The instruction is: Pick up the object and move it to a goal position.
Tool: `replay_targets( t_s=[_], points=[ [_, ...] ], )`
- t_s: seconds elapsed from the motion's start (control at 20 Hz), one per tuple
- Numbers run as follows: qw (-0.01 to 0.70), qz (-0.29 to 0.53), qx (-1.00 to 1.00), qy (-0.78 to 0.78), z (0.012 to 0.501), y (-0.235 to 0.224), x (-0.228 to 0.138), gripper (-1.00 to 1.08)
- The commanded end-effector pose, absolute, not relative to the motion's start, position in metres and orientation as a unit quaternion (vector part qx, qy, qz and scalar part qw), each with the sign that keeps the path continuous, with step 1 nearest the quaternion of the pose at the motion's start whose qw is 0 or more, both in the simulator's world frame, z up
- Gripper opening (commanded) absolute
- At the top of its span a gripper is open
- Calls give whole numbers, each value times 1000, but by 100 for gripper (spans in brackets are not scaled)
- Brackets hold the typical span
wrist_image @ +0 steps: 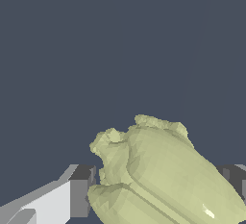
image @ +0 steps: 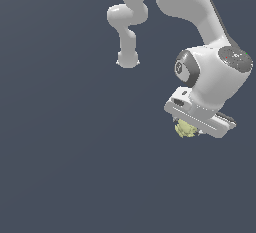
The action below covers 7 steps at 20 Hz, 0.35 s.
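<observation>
Pale yellow-green and knobbly, the object (image: 185, 129) is seen in the exterior view tucked just under the white end effector (image: 192, 129), toward the exterior view's right and below the middle. Only part of it shows beneath the flat white hand; the fingers themselves are hidden there. The surface below is an unbroken dark grey-blue field, and whether the object is lifted off it cannot be told, since no shadow or edge is drawn. No goal marker is seen.

In the wrist view the object (wrist_image: 163, 175) fills the space between the two dark grey fingertips (wrist_image: 81, 189), one on each side, and it appears to be touched by both. The end effector (wrist_image: 158, 189) is therefore judged to be clenched on the object. The step in hand is taken to be the carry to the goal. It is best done with the clamp held firm and the arm moved smoothly, because a lumpy shape gives uneven contact and may be twisted or slipped out.

No containers are seen in either view.
</observation>
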<state>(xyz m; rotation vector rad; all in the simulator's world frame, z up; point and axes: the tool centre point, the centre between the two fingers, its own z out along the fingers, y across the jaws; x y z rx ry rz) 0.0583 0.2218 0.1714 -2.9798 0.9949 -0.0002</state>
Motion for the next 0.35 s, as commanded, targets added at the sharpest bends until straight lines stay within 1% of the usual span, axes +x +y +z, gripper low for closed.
replay_targets(
  t_s=[0.0, 0.3],
  points=[
    [0, 0, -948, 317, 174, 225, 62, -100],
    [0, 0, -948, 317, 175, 228, 65, -100]
  ],
)
